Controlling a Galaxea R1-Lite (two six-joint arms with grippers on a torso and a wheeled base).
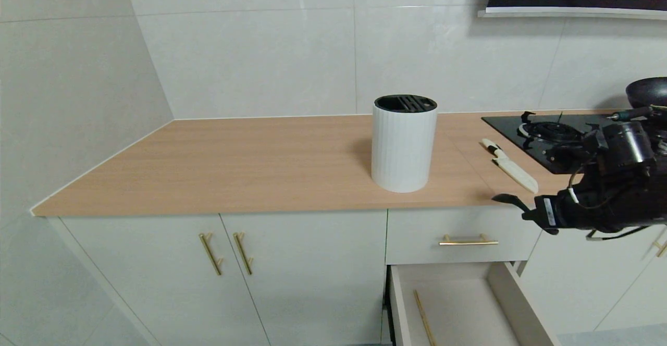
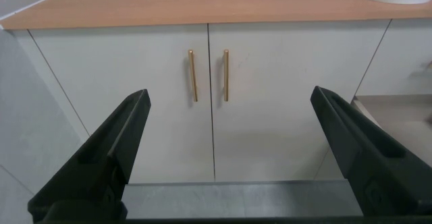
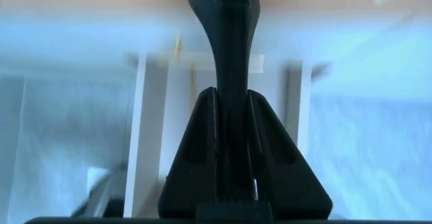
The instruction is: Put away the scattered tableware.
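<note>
Wooden countertop (image 1: 234,163), black gas hob (image 1: 547,132) with dark pan (image 1: 649,91), white cabinet doors (image 1: 156,273) with gold handles (image 1: 210,254), tiled wall (image 1: 250,59)

Black right gripper (image 1: 503,198) and arm (image 1: 609,205), silver cylinder (image 1: 633,143), looped cables (image 1: 578,171), white label (image 1: 548,211)

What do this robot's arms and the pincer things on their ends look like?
The right arm is black with a silvery cylindrical joint, white labels and loose thin cables. The right tool and left tool have matte black, wedge-shaped fingers tapering to narrow tips.
</note>
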